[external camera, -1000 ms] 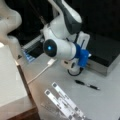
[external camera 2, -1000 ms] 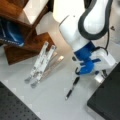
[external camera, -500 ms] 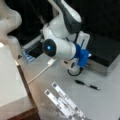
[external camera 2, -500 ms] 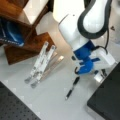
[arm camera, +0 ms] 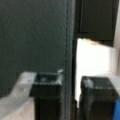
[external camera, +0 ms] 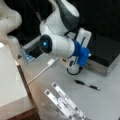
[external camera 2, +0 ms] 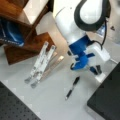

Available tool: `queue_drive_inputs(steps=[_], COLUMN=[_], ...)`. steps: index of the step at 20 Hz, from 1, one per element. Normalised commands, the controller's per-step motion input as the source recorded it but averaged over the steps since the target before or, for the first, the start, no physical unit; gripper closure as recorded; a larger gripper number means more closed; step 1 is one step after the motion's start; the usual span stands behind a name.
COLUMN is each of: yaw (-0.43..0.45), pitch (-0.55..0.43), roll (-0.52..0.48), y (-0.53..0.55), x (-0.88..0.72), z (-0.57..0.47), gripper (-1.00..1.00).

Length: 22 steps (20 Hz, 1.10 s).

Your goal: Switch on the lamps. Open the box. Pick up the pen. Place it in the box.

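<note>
Box [external camera: 105, 53] lid is down; your gripper [arm camera: 71, 87] sits at its front edge, fingers slightly apart and empty. Pen [external camera: 87, 85] lies on the table [external camera: 105, 102].

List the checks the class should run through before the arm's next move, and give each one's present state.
1. Lamps lit: cannot tell; the white light bars show no clear glow.
2. Box opened: not ok, its black lid lies shut.
3. Pen free to pick: ok, it lies alone on the table.
4. Gripper empty: ok, fingers apart.
5. Gripper at the box's front edge: ok.
</note>
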Motion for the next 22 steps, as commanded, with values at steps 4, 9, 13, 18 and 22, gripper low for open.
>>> queue_drive_inputs(steps=[4,9,13,18,22], yaw=[0.251,0.251,0.156,0.145,0.178], pitch=[0.112,0.095,0.098,0.099,0.12], roll=[-0.158,-0.151,-0.146,-0.15,-0.143], y=[0.16,0.29,0.21,-0.01,-0.16], x=[0.07,0.11,0.25,0.3,0.23], z=[0.25,0.16,0.19,0.22,0.24], gripper=[1.0,1.0,1.0,1.0,1.0])
